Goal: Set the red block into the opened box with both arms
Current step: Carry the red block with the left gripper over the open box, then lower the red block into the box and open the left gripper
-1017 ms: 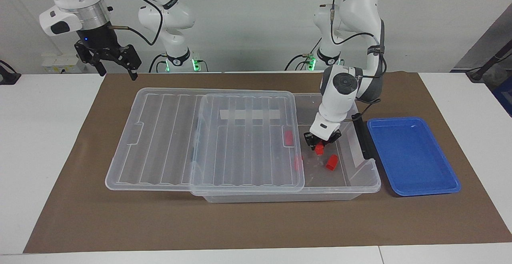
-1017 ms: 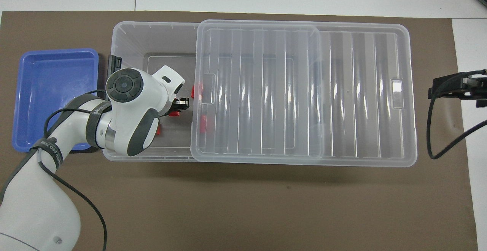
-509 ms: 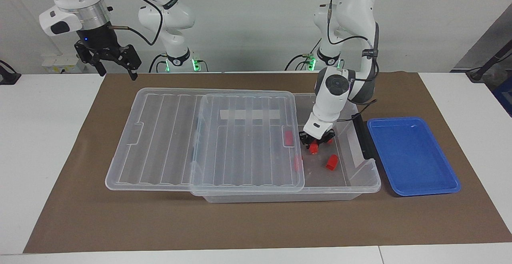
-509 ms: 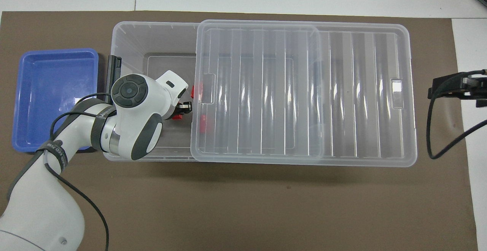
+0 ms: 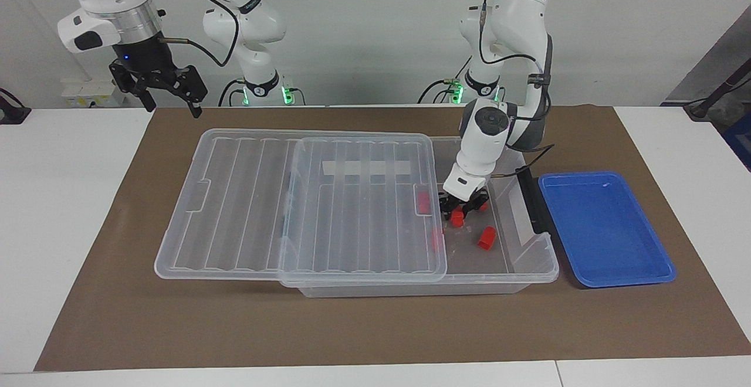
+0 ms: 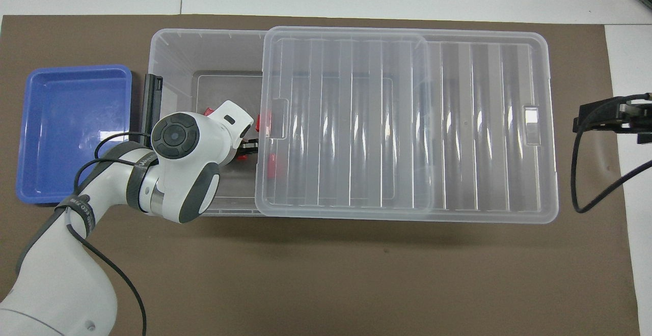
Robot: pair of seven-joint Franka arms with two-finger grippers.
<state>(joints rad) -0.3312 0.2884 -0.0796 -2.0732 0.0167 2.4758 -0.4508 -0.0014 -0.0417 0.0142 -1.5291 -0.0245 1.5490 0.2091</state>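
The clear box (image 5: 545,258) lies on the brown mat, and its ribbed lid (image 5: 264,199) is slid toward the right arm's end, so the box (image 6: 168,46) is uncovered at the left arm's end. My left gripper (image 5: 463,210) reaches down into that uncovered part, close to the lid's edge (image 6: 262,137). A red block (image 5: 457,218) sits right at its tip, low over the box floor. The same red block (image 6: 239,157) peeks out under the left gripper (image 6: 248,146) in the overhead view. My right gripper (image 5: 173,105) waits open, raised over the mat's edge at the right arm's end.
Another red block (image 5: 486,238) lies on the box floor beside the left gripper. Two more (image 5: 423,201) (image 5: 437,239) show through the lid's edge. A blue tray (image 5: 604,228) stands beside the box's black handle (image 5: 531,199).
The left gripper has sunk deeper into the box and shifted toward the lid's edge with the red block at its tip. The right arm has not moved.
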